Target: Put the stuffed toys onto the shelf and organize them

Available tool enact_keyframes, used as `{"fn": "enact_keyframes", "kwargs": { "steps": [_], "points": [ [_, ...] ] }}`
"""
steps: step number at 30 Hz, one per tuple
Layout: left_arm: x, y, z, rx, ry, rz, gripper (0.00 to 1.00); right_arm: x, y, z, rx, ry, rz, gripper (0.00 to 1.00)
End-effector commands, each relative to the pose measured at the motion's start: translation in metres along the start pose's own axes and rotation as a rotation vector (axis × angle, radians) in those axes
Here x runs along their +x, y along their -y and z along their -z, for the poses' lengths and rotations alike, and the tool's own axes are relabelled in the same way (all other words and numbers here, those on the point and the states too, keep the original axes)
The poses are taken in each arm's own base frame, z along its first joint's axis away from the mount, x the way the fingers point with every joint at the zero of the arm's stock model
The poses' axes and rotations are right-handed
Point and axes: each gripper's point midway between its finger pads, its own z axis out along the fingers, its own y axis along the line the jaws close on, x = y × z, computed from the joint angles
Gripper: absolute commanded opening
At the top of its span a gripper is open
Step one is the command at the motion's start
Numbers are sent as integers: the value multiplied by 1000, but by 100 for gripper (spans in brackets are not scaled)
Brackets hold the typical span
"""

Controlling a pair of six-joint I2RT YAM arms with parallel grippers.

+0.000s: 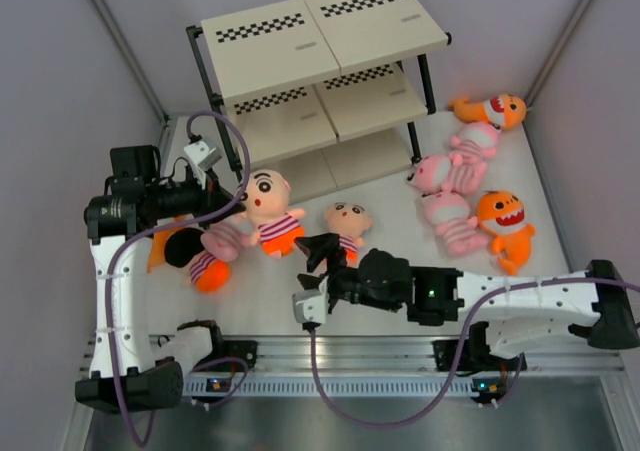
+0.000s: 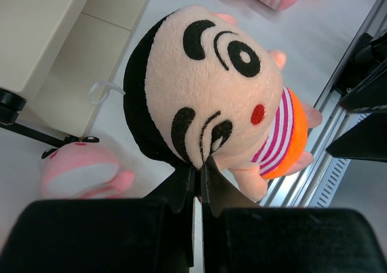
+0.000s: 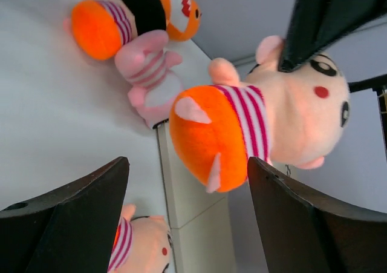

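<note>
No stuffed toy showed on the shelf (image 1: 330, 31). The left pincer (image 2: 198, 167) was clamped on the head of one doll (image 2: 205, 85) near the shelf's front. The right pincer (image 3: 187, 164) stood apart, empty. The other toys (image 1: 450, 216) lay on the desk (image 1: 400, 271), so nearly all placing was judged outstanding.

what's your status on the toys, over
left jaws shut on doll, by the head; right jaws open beside it; shelf top bare, path looks clear
</note>
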Motion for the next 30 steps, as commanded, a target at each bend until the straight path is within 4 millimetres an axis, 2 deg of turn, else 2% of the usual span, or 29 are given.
{"fn": "enact_keyframes", "kwargs": {
  "steps": [1, 7, 8, 12, 14, 15, 17, 18, 19, 20, 21, 22, 23, 24, 25, 26, 27, 28, 29, 30],
  "points": [
    [-12, 4, 5, -2, 29, -27, 0, -6, 32, -8, 75, -60, 205, 79],
    [-13, 7, 5, 5, 35, -30, 0, 8, 41, -30, 139, -181, 202, 68],
    [-13, 7, 5, 7, 35, -28, 0, 11, 42, -33, 148, -195, 198, 63],
    [-14, 8, 5, 14, 39, -24, 0, 17, 51, -38, 209, -215, 179, 23],
    [-15, 8, 5, 13, 39, -25, 0, 19, 55, -41, 227, -225, 167, 12],
    [-15, 8, 6, 8, 40, -27, 0, 19, 57, -41, 234, -227, 162, 0],
    [-16, 7, 7, -2, 39, -29, 0, 11, 66, -38, 255, -200, 123, 0],
    [-16, 4, 8, -22, 31, -31, 4, 7, 72, -35, 267, -183, 106, 0],
    [-18, 3, 10, -36, 32, -36, 16, 3, 77, -32, 278, -163, 76, 0],
    [-18, 0, 10, -55, 25, -30, 32, -7, 91, -24, 298, -125, 56, 0],
    [-21, -3, 13, -77, 24, -36, 46, -8, 100, -20, 315, -116, 44, 0],
    [-20, -9, 16, -123, 8, -36, 65, -11, 107, -15, 324, -103, 35, 0],
    [-28, -11, 21, -154, 14, -40, 70, -20, 121, -7, 338, -69, 31, 0],
    [-30, -19, 25, -208, 4, -40, 84, -16, 126, -3, 326, -78, 38, 0],
    [-41, -19, 32, -241, 20, -47, 92, -22, 144, 6, 337, -48, 38, 0],
    [-45, -20, 35, -263, 25, -51, 98, -30, 148, 9, 322, -27, 40, 0],
    [-48, -22, 39, -285, 27, -54, 98, -17, 152, 14, 289, -64, 48, 0],
    [-52, -24, 43, -315, 28, -62, 98, -18, 160, 19, 287, -58, 49, 0],
    [-57, -25, 47, -335, 38, -67, 98, -24, 186, 32, 317, -29, 52, 0],
    [-59, -25, 49, -346, 41, -66, 98, -19, 189, 37, 293, -43, 65, 0]
  ]
}}
